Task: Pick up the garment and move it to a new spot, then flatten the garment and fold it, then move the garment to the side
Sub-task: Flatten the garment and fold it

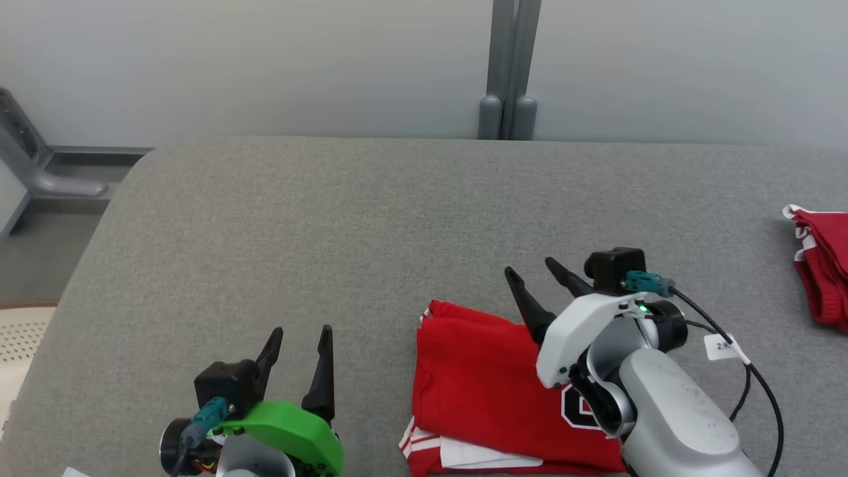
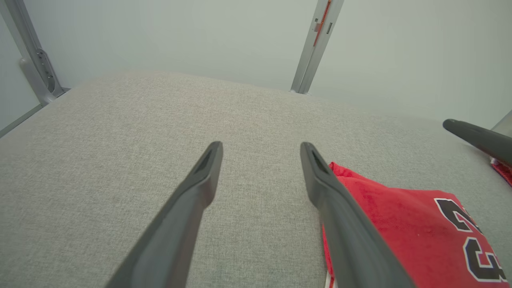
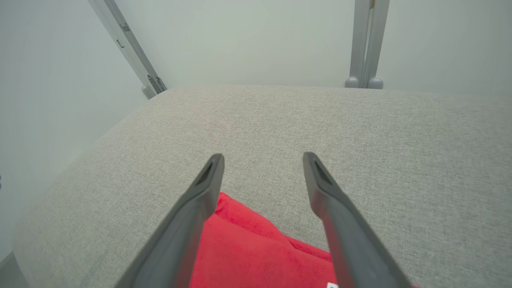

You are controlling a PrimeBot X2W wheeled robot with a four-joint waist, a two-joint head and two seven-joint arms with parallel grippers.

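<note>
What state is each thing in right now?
red jersey: folded, lying on the table.
second red garment: crumpled, far right on the table.
left claw: open, empty.
right claw: open, empty, above the jersey.

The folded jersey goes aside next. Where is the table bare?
Bare: the far half of the table, between the wall and the jersey, and its left side around the left end effector. A narrower strip lies between the right end effector and the other red garment. Crowded: the near right, with jersey and arm.
</note>
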